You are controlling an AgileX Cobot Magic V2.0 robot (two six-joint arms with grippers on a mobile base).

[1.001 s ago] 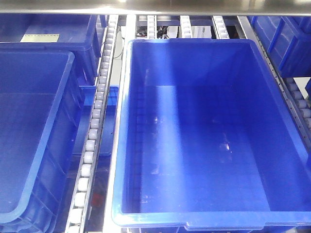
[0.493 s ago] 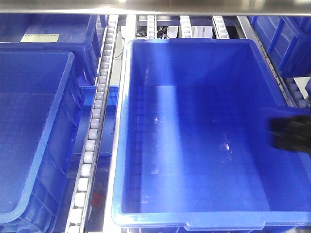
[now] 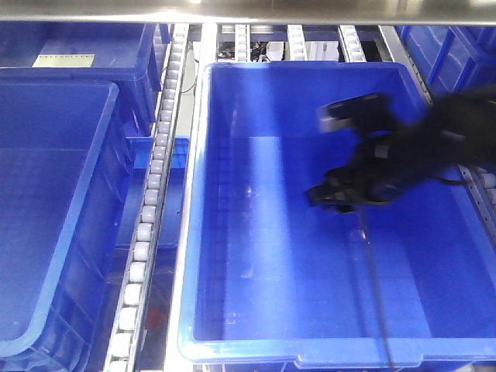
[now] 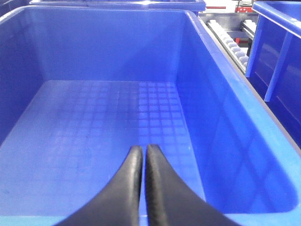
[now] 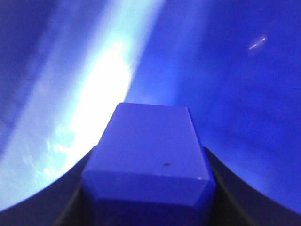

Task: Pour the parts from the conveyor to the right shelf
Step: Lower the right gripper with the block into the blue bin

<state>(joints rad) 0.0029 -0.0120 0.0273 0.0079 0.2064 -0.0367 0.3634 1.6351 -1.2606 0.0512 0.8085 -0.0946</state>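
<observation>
Reaching in from the right, the right claw (image 3: 335, 194) is now seen over the middle of the large blue tub (image 3: 232, 341) on the right shelf (image 3: 159, 167), where half a second ago only its edge was visible. It is judged that the release of the part is close. The front view is blurred and the part cannot be seen there. The right wrist view shows the blue block (image 5: 150, 160) clamped between the jaws above the tub floor. The left claw (image 4: 139, 155) is pressed together, holding nothing, over another tub (image 4: 225, 136).
</observation>
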